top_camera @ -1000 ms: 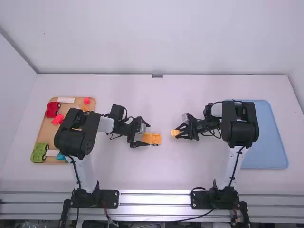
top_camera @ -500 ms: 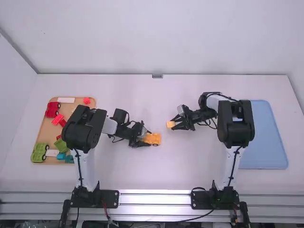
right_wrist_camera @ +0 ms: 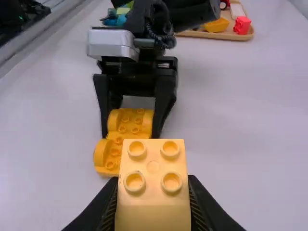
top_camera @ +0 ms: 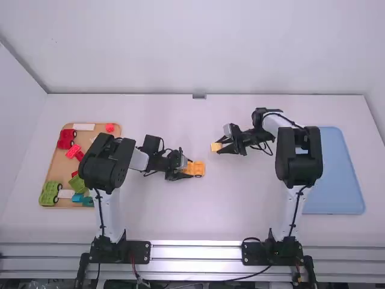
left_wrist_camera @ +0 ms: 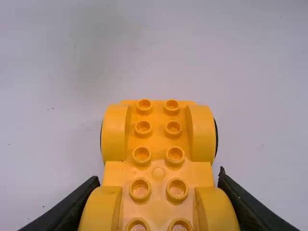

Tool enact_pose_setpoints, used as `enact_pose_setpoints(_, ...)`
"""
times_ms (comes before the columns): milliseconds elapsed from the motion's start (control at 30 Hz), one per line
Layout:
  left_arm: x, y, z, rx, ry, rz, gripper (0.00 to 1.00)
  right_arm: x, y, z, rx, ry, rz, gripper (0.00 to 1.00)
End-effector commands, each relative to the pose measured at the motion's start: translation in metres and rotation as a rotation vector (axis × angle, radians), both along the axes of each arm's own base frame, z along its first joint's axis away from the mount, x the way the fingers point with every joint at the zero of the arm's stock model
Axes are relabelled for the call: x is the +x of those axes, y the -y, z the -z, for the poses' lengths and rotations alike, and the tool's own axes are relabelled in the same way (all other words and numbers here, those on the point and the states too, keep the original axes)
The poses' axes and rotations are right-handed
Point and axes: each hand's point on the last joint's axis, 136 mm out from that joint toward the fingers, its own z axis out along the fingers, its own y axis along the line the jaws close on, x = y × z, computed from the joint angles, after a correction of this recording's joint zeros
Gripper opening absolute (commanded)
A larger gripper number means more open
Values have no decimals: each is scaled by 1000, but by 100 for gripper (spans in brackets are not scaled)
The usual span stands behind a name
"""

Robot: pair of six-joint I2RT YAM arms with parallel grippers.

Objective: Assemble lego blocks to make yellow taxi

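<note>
Left gripper (top_camera: 190, 168) is clamped on a yellow wheeled base (top_camera: 197, 168), one finger against each long side, at the end toward 9 o'clock. Clock directions are as seen in the high view, with 12 o'clock pointing away from the arms' bases. The yellow base sits studs up on the white table (top_camera: 198, 217), its length running from 9 to 3 o'clock. A double row of round studs runs along its top between raised wheel arches.

Right gripper (top_camera: 221, 145) pinches a yellow block (top_camera: 215, 147) between its two fingers, at the 9 o'clock tip of the arm. Four round studs show on the block in the right wrist view. The block is apart from the base, between 1 and 2 o'clock of it.

Farther out, at 9 o'clock from the base, is a tan tray (top_camera: 58, 162) of other pieces — a red wheeled piece (top_camera: 65, 139) toward the tray's 11 o'clock, a white block (top_camera: 83, 126) at 12, a red block (top_camera: 109, 127) at 1, teal pieces (top_camera: 77, 197) near 6 and a green wheeled piece (top_camera: 49, 194) between 7 and 8. The left arm hides part of that tray. Toward 3 o'clock from the right gripper lies a blue tray (top_camera: 337, 174), partly behind the right arm.
</note>
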Motion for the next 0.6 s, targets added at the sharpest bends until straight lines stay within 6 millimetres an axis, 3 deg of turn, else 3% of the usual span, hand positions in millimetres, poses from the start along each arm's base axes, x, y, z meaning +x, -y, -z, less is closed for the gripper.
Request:
enact_pose_setpoints(0,-8,2,5,-17,-50,9,53,9,-3,-24,-68,-4,46,18)
enact_pose_setpoints(200,-8,2,6,-14,-49,7,53,-5,-13,-32,-169,74,-9,20)
enact_pose_setpoints(333,-4,2,4,-19,-50,-7,53,-13,-20,-39,-181,119,-24,14)
enact_pose_setpoints(567,-2,3,3,-23,-44,-11,53,-13,-14,-43,-176,167,132,11)
